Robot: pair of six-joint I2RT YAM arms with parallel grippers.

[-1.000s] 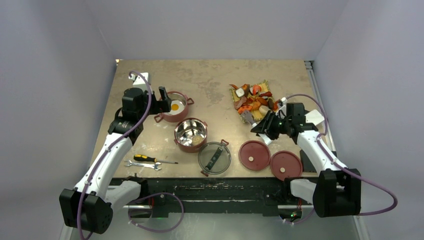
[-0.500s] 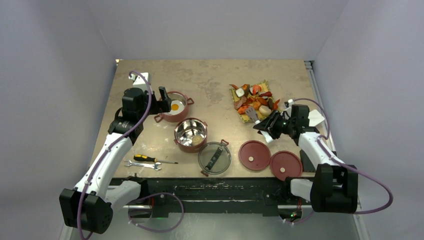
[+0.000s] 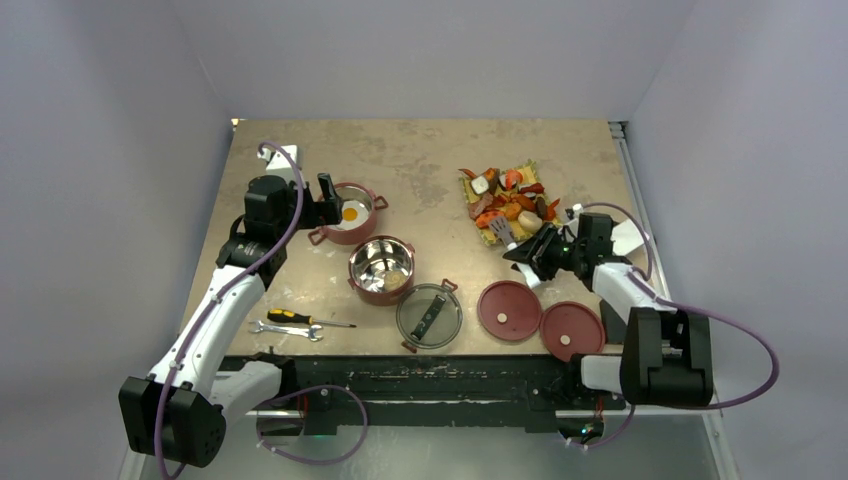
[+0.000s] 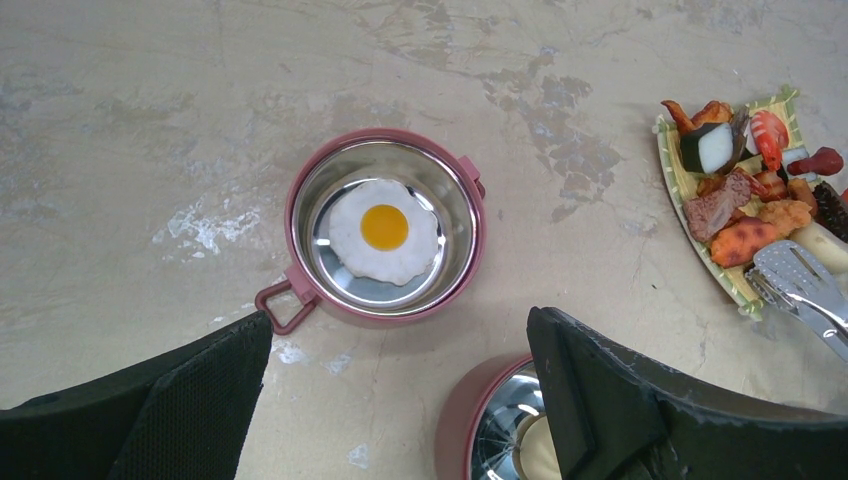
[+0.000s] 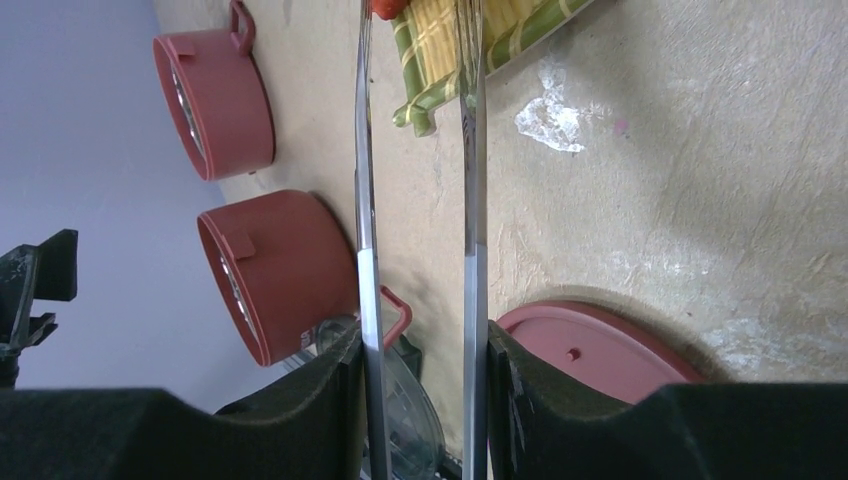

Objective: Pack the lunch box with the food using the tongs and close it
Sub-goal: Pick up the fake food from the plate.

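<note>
— Checked the table (image 3: 420,150)? Seen the lunch box (image 3: 381,268)?
— Yes: unstacked, left of centre, lids (image 3: 508,310) off near the front edge.
— Grippers?
— Found the left gripper (image 3: 325,203) spread wide, empty, by the far bowl (image 3: 349,213); the right gripper (image 5: 420,360) clamped on the tongs (image 5: 474,200), tips beside the food (image 3: 505,197).
— And the egg (image 4: 385,230)?
— Lying in that far bowl.

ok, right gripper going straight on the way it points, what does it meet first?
Most likely the mat. The right gripper grips the tongs, whose tips reach over the mat's near edge toward the food. Nothing lies between, though height above the mat is unclear.
</note>
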